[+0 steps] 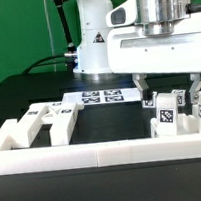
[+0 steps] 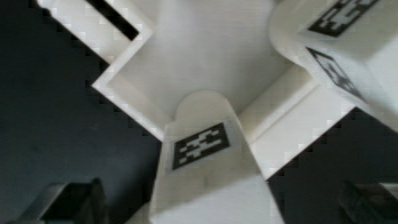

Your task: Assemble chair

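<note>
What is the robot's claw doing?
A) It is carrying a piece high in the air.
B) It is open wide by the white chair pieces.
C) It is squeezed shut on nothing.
B: the gripper has its fingers spread far apart at the tagged chair pieces, which all sit on the table, none lifted.

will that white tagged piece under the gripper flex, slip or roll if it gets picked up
Probably stiff: the tagged chair piece looks thick and blocky. Likely slick: its white faces look smooth, so a grip could slide. Unlikely to roll, its sides look flat, though the neighbouring pieces crowd it and may get nudged.
</note>
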`<state>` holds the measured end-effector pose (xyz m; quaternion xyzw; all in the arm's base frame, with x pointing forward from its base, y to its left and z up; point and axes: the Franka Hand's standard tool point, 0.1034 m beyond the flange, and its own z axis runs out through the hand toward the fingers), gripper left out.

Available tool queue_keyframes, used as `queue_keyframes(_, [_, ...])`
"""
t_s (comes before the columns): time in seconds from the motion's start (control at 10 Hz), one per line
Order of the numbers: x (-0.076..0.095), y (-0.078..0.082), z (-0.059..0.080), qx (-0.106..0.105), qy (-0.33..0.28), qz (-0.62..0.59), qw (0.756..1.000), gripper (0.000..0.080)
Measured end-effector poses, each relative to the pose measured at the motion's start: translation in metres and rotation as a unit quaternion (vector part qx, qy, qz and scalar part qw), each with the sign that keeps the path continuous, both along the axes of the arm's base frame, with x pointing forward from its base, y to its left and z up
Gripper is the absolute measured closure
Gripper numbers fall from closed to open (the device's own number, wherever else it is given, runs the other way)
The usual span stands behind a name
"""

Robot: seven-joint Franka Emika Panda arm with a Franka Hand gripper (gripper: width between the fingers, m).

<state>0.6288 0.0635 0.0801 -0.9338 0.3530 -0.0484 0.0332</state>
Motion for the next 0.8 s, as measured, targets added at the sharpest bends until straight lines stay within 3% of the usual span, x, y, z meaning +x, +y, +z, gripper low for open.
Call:
queue_keyframes(0.7, [0.0011,-0.0001,0.0011,-0.023,-0.001,0.109,0.994,0.0150])
queue_keyframes(0.8, [0.0011,-0.0003,0.0011,-0.023,-0.001,0.108,0.994,0.0276])
